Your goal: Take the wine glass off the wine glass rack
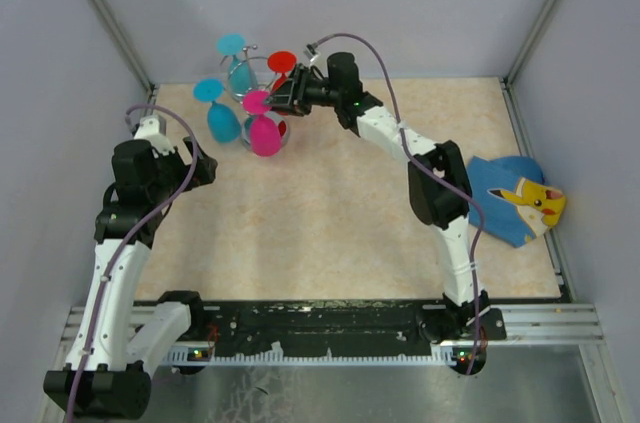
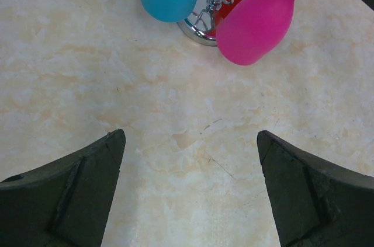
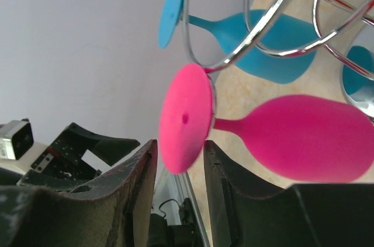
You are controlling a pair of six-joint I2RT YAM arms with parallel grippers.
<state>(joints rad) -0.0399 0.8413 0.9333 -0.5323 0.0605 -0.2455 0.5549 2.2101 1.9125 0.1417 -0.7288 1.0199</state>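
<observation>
The silver wire wine glass rack stands at the table's far left-centre, with glasses hanging upside down from its arms. The pink wine glass hangs at the front; its round foot rests in a wire arm. My right gripper is open, with the foot's lower edge between its fingertips; it is at the rack's right side in the top view. My left gripper is open and empty above bare table, short of the rack's base and the pink glass.
Two blue glasses and a red glass also hang on the rack, close around the pink one. A blue cloth with a yellow cartoon figure lies at the right edge. Grey walls enclose the table.
</observation>
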